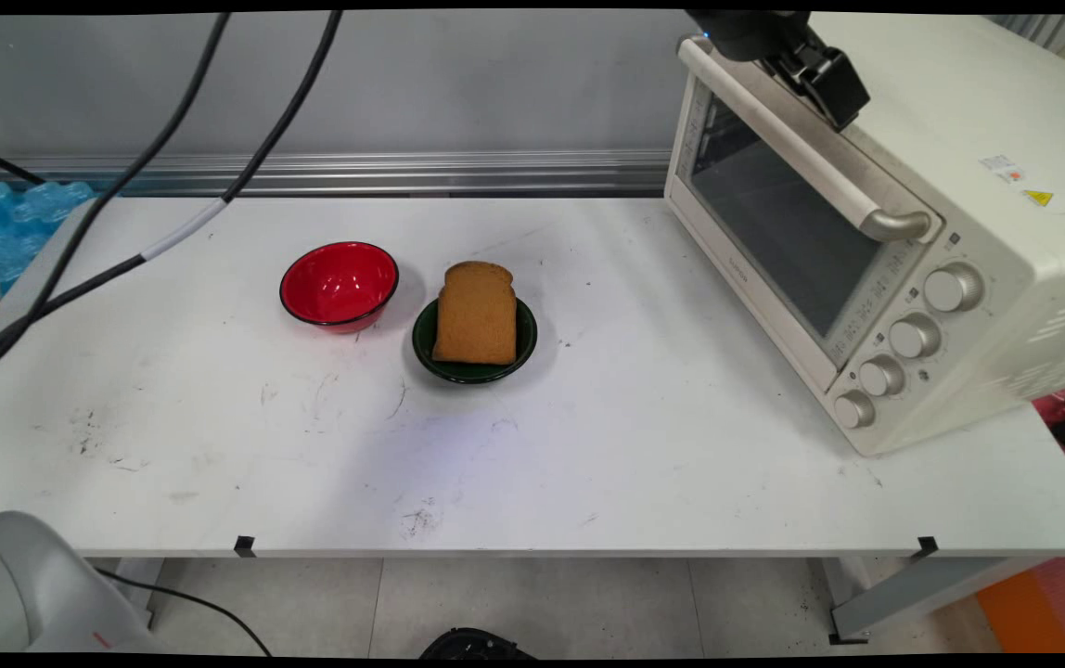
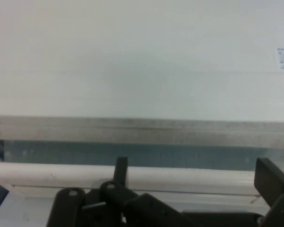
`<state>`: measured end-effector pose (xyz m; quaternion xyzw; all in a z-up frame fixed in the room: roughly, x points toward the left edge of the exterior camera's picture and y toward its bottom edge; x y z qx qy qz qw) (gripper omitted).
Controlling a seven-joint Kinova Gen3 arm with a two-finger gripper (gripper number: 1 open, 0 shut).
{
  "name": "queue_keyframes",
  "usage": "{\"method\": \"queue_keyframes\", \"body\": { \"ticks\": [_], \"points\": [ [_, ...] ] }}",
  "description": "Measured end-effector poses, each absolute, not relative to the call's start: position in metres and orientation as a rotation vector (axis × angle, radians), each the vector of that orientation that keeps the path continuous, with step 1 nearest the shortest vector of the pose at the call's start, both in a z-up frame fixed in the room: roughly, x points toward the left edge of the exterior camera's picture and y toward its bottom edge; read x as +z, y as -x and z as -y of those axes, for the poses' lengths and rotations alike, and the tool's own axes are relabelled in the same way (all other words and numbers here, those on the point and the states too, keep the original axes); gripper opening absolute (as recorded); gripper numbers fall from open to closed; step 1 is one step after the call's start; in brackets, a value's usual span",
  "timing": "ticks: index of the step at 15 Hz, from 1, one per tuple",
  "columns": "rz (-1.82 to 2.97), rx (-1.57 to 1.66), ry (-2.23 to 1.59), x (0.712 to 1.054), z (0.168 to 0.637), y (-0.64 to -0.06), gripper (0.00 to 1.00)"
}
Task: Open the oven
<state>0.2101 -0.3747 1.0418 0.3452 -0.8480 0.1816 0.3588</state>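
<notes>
My black gripper [image 1: 837, 97] hangs at the top edge of the main view, just above the top front edge of a cream toaster oven [image 1: 978, 213]. It is open and holds nothing. In the hand view its two fingers [image 2: 120, 166] stand wide apart around the gripper [image 2: 194, 172]. The oven's pale handle bar [image 2: 52, 176] runs across right behind them, with the oven's flat top [image 2: 142, 61] beyond it. The glass door [image 1: 774, 223] is closed, and its handle [image 1: 801, 153] slants along the door's upper edge.
A slice of brown toast [image 1: 476, 313] lies on a dark green dish [image 1: 525, 340] at mid-table. A red bowl [image 1: 339, 285] stands just left of it. Black cables [image 1: 171, 130] hang across the upper left. Several knobs [image 1: 910, 336] line the oven's front.
</notes>
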Motion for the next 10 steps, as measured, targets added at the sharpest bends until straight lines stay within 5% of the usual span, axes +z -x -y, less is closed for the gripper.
{"method": "queue_keyframes", "body": {
  "ticks": [3, 4, 10],
  "points": [
    [2.198, 0.460, -0.885, 1.039, 0.382, -0.207, 1.00],
    [2.201, 0.455, -0.881, 1.038, 0.385, -0.205, 0.00],
    [2.224, 0.440, -0.859, 1.027, 0.403, -0.196, 0.00]
  ]
}}
